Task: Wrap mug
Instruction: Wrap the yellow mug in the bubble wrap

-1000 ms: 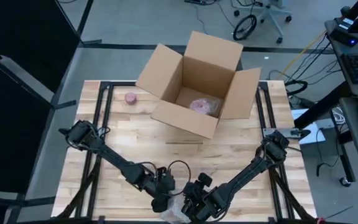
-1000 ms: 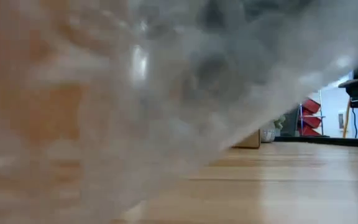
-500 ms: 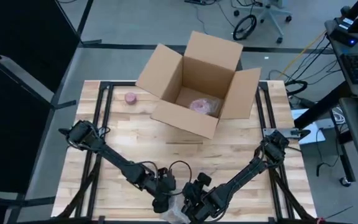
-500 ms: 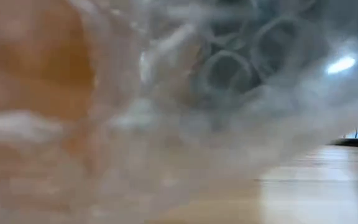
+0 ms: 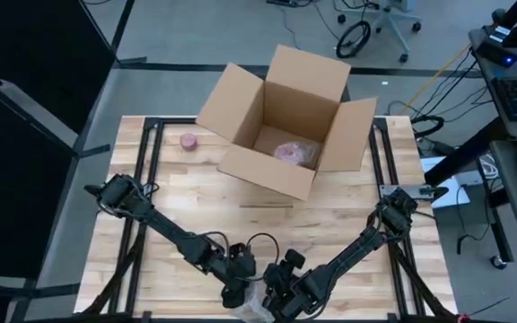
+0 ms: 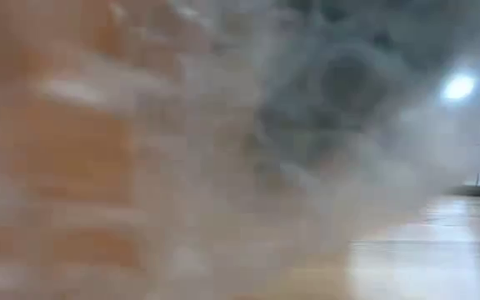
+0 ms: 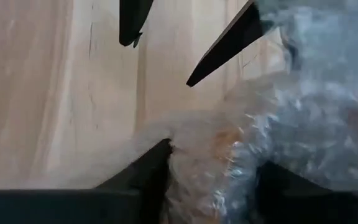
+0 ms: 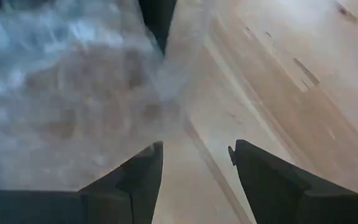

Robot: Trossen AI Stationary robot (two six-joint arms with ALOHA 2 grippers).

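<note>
**Both claws on the bubble-wrapped bundle at bottom centre of the tabletop**

High view: both arms converge at the bottom centre of the frame. Left claw [image 5: 233, 294] and right claw [image 5: 276, 303] sit either side of a pale bundle of bubble wrap [image 5: 252, 308] at the near edge of the tabletop [image 5: 330, 215]. The mug itself can't be made out clearly; an orange-brown shape shows through the plastic in the left wrist view, probably the mug inside.

Left wrist view: left claw's fingers [image 7: 143, 175] are spread, with bubble wrap [image 7: 291, 137] bunched up between them; one finger touches the film, but a real pinch can't be confirmed. Right claw's dark fingertips show in the upper part of that frame, apart from each other.

Right wrist view: right claw [image 8: 194, 163] is spread, bare wood between the fingers, wrap [image 8: 61, 81] lying just beside one finger. It holds nothing.

Low view: filled by blurry wrap pressed near the lens, no use.

Elsewhere: open cardboard box [image 5: 285, 121] at upper centre with a pink wrapped item [image 5: 290, 152] inside; small pink object [image 5: 188, 141] on the wood upper left of the box.

Step, judged: folding or tucking the wrap around the mug. To do well:
- left claw should close on a loose flap only, not the mug body
- right claw should steady the bundle so it doesn't roll off the near edge
- pull the film snug and overlap it before letting go, since the film may spring back
</note>
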